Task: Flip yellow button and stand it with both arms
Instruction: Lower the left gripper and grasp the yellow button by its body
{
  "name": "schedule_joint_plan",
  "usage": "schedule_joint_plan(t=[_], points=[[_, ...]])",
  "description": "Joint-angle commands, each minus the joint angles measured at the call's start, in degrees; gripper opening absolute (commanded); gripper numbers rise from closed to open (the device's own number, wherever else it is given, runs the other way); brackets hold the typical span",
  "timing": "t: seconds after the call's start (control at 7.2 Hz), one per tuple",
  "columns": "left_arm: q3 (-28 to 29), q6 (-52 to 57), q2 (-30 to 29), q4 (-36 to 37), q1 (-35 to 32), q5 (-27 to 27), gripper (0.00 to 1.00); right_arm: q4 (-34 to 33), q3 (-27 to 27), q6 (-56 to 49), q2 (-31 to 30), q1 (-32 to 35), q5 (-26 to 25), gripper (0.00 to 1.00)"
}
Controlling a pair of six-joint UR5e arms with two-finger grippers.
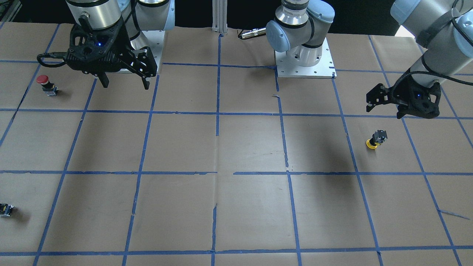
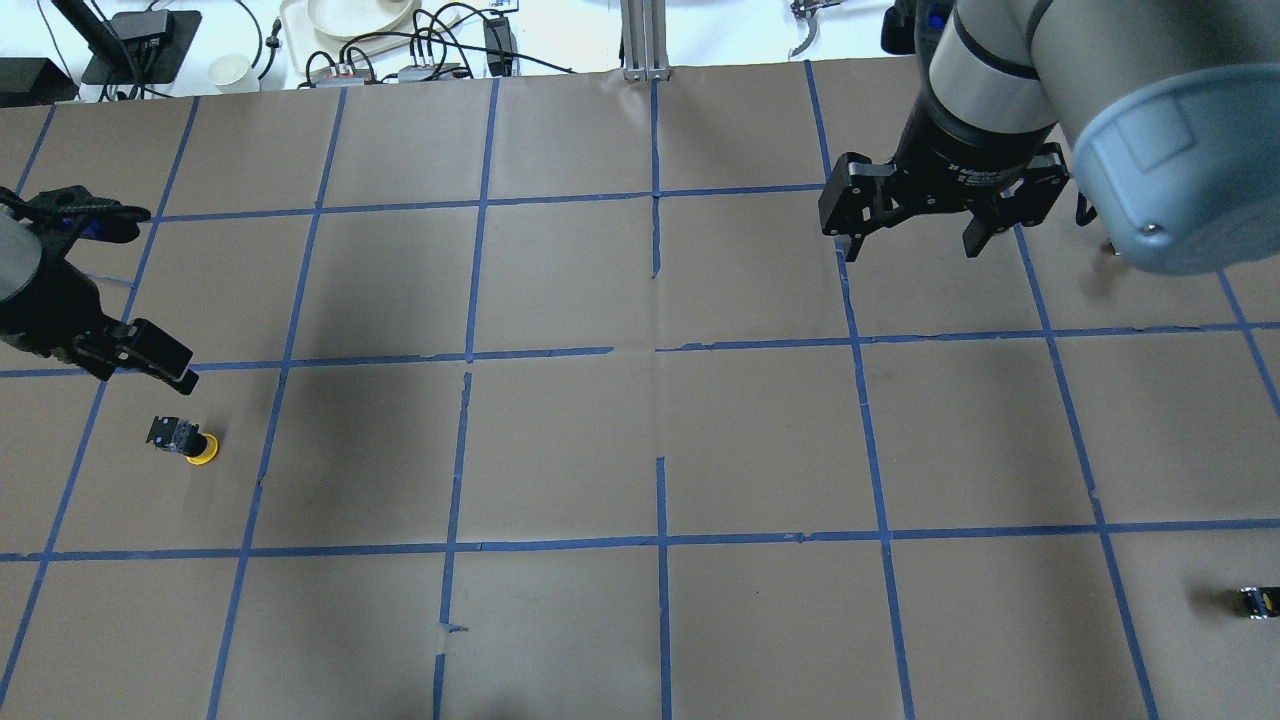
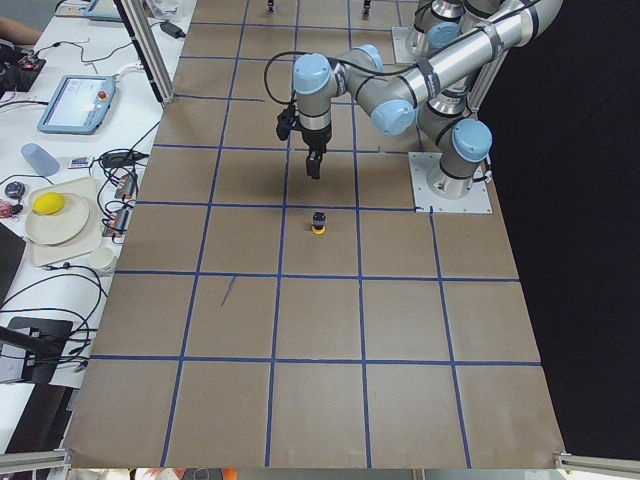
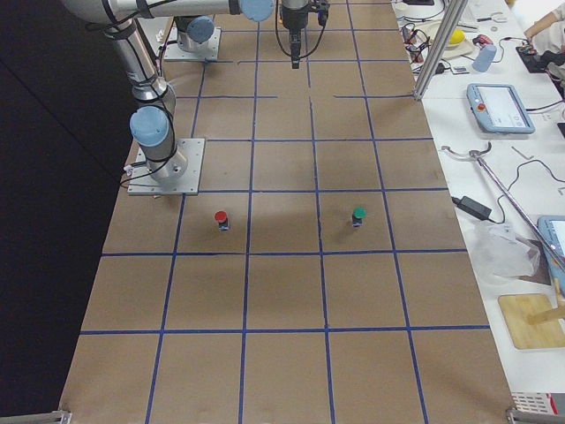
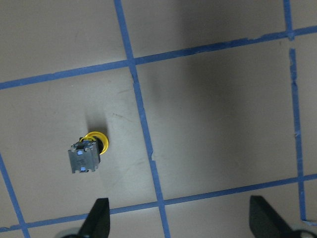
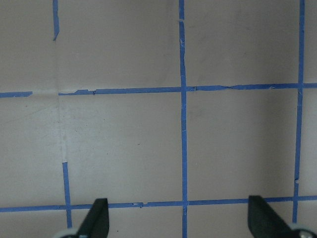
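The yellow button [image 1: 376, 140] rests on its yellow cap with the black-and-grey body up, tilted, on the brown paper at the robot's left. It also shows in the overhead view [image 2: 186, 442], the exterior left view [image 3: 317, 223] and the left wrist view [image 5: 87, 151]. My left gripper [image 1: 370, 102] is open and empty, hovering above and behind the button [image 2: 165, 293] [image 5: 181, 223]. My right gripper [image 1: 125, 85] is open and empty, high over the far side of the table [image 2: 908, 248] [image 6: 179, 223], with only taped paper below it.
A red-capped button [image 1: 43, 83] stands near the right arm's base [image 4: 222, 218]. A green-capped button [image 4: 358, 215] stands well apart from it. The left arm's base plate [image 1: 305, 68] is at the back.
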Motion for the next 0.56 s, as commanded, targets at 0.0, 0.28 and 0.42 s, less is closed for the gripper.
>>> schedule_joint_plan(t=[0.0,0.28,0.42], points=[[-1.7,9.8,-6.5,7.2,6.3,-0.1,1.0,0.0,0.1,0.0,0.0,0.0,0.0,1.0],[-2.2,10.1,-10.5,10.1,6.8,0.1,1.0,0.2,0.1,0.0,-0.1,0.0,0.0,1.0],[-2.7,9.7,-11.3,10.1,6.8,0.0,1.0,0.1,0.1,0.0,-0.1,0.0,0.0,1.0]])
